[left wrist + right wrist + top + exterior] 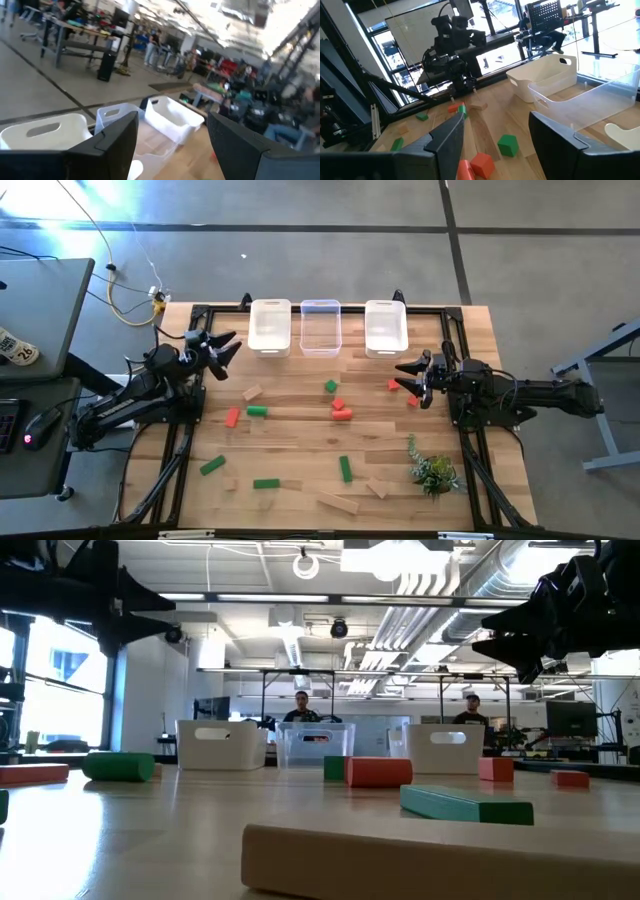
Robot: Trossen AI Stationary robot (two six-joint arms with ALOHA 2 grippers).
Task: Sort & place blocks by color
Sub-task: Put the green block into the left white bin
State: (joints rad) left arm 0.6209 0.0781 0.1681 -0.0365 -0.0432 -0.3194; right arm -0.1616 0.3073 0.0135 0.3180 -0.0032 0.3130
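Green, red and tan blocks lie scattered flat on the wooden table (300, 440): a green cube (330, 386) (508, 145), red blocks (341, 411) (481, 162), a green bar (345, 468) and a tan bar (337, 502) near the front. My left gripper (222, 345) (172, 145) hovers open at the table's left, pointing toward the bins. My right gripper (408, 376) (495, 145) hovers open at the right, above a red block (394, 385). Neither holds anything.
Three bins stand in a row at the far edge: a white one (270, 326), a clear one (321, 328) and a second white one (386, 327). A green plant sprig (433, 472) lies near the front right. People stand in the room beyond the table (302, 710).
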